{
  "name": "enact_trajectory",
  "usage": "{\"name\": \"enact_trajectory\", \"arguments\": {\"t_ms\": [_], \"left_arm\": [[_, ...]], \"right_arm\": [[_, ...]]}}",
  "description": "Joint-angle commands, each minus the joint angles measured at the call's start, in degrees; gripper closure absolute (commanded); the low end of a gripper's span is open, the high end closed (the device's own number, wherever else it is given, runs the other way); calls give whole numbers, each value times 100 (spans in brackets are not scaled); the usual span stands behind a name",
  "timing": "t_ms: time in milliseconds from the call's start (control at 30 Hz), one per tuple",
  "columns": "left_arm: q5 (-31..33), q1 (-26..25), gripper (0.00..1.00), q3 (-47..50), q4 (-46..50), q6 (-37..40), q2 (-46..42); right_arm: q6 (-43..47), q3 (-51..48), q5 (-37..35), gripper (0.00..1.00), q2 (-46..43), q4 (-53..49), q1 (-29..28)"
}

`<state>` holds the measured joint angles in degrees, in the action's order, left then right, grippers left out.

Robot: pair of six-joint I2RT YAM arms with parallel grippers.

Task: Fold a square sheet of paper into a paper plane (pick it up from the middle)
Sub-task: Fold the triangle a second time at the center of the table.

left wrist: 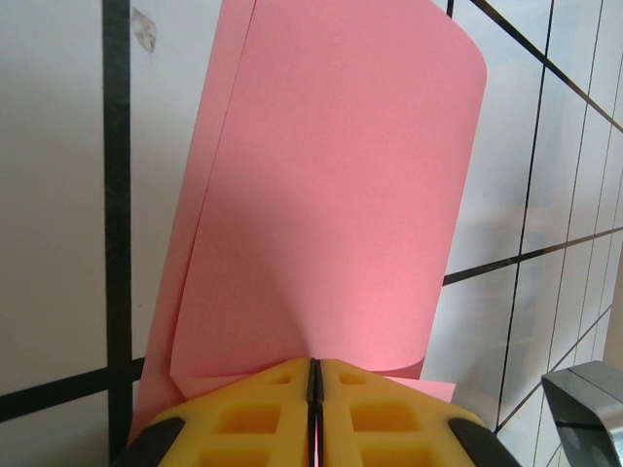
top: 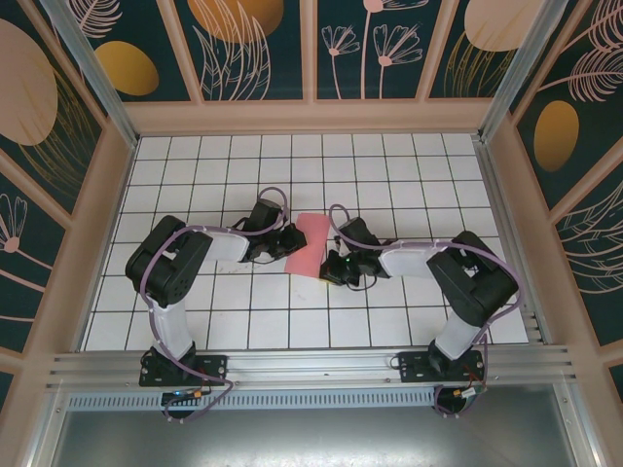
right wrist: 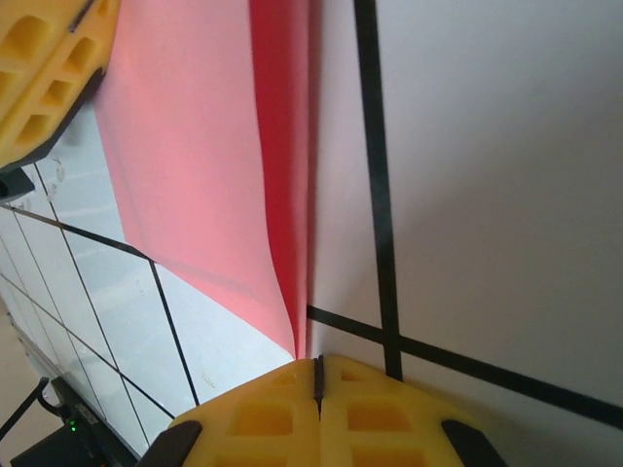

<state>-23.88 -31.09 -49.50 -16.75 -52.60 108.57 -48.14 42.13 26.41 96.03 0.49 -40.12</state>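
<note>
White gridded counter (top: 389,331) stretched beneath both arms, boxed in by walls (top: 253,49) painted with leaves and flowers. At its centre lay the square sheet of paper (top: 310,243), doubled over into a loose half, so that it looked like a narrow salmon-pink strip between the two grippers.

From the left wrist view, the left gripper (left wrist: 313,375) had its yellow pads pressed together on the near edge, two layers showing, and the far bend was rounded, not creased. The right gripper (right wrist: 318,375) was likewise closed, pinching the paper where its layers met just above the counter.

The step looked like setting the centre fold. To do it well, the free edges should probably be matched corner to corner before any pressing. Both pinches would need to be light enough not to crumple the thin paper. The bend should then be flattened from the middle outwards, since a skewed crease would likely spoil every later fold.
</note>
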Motion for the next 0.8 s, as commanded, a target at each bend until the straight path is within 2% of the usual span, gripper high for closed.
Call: {"name": "enact_trajectory", "arguments": {"t_ms": [0, 300, 467, 600, 767], "left_arm": [[368, 10, 87, 148, 493, 61, 182], [297, 7, 86, 142, 504, 75, 181], [280, 14, 86, 157, 489, 56, 152], [270, 10, 86, 159, 502, 65, 125], [211, 12, 85, 201, 450, -61, -27]], "right_arm": [[45, 296, -181, 98, -245, -263, -5], [51, 852, 174, 97, 427, 16, -22], [51, 631, 176, 94, 680, -23, -22], [27, 227, 129, 93, 472, -52, -22], [-4, -166, -215, 90, -314, -111, 64]]}}
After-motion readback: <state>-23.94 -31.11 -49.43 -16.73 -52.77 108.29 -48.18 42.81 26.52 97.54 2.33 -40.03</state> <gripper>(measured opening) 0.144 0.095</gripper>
